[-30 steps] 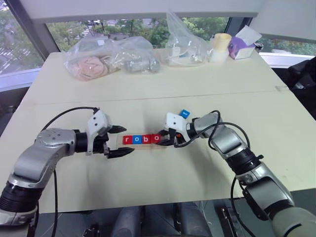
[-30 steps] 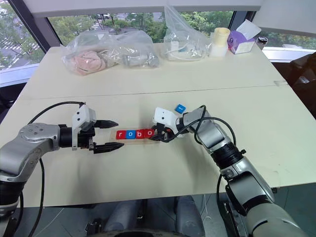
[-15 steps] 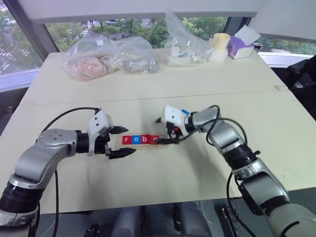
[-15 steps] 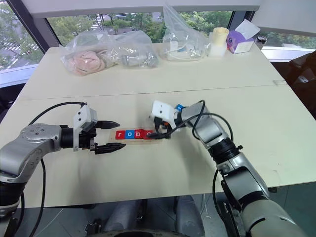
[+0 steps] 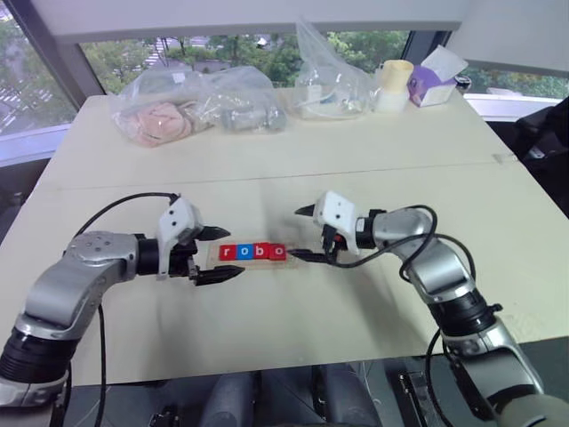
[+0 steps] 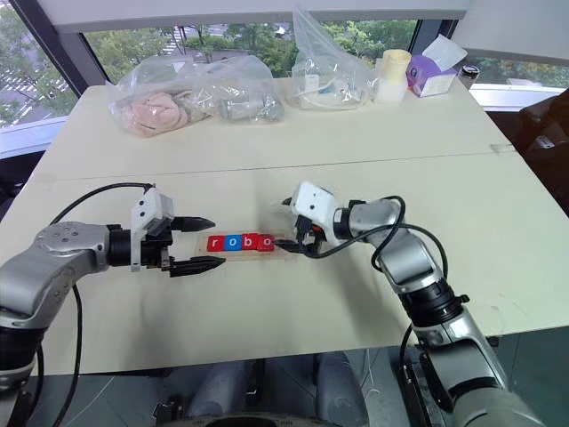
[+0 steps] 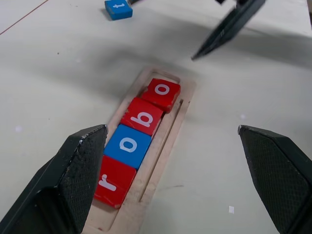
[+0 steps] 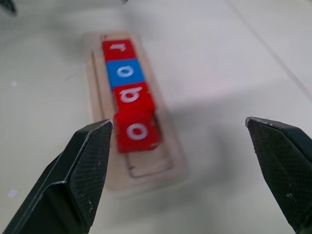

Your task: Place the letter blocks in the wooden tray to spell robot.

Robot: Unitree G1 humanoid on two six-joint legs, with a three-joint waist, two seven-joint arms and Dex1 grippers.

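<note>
The wooden tray lies mid-table and holds four letter blocks in a row: red r, blue o, red b and red o. The last red o sits slightly askew against the b. A blue t block lies on the table beyond the tray. My left gripper is open, its fingers flanking the tray's r end. My right gripper is open and empty, hovering just off the tray's other end, apart from the red o.
Along the table's far edge lie clear plastic bags, a pale cup and a tissue box. A seam crosses the tabletop behind the tray.
My right gripper was shut on the red o at the tray's end; it has opened, left the block in the tray and drawn back up and to the right. The left arm has stayed still.
</note>
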